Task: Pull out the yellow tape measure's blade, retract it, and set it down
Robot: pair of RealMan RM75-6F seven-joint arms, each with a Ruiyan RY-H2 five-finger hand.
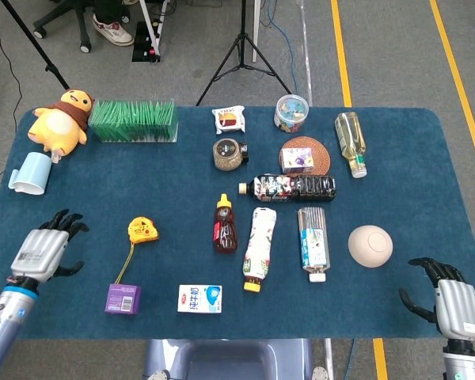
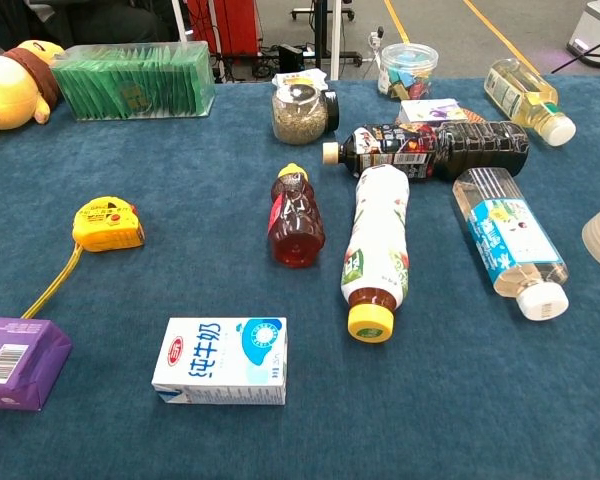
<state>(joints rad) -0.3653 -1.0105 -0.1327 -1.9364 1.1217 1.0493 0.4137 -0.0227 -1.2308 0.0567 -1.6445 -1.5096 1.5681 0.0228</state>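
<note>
The yellow tape measure (image 1: 142,230) (image 2: 108,224) lies on the blue table at the left. A yellow blade or strap (image 1: 126,264) (image 2: 52,283) runs from it toward the purple box (image 1: 122,298) (image 2: 18,362). My left hand (image 1: 46,252) hovers open over the table's left part, a hand's width left of the tape measure, holding nothing. At the table's front right corner my right hand (image 1: 446,301) is open and empty. The chest view shows neither hand.
A milk carton (image 1: 199,298) lies at the front. A honey bear bottle (image 1: 225,225) and several lying bottles (image 1: 259,248) fill the middle. A bowl (image 1: 370,245) sits right. A plush duck (image 1: 60,120), a blue cup (image 1: 32,172) and a green packet box (image 1: 134,120) stand at the back left.
</note>
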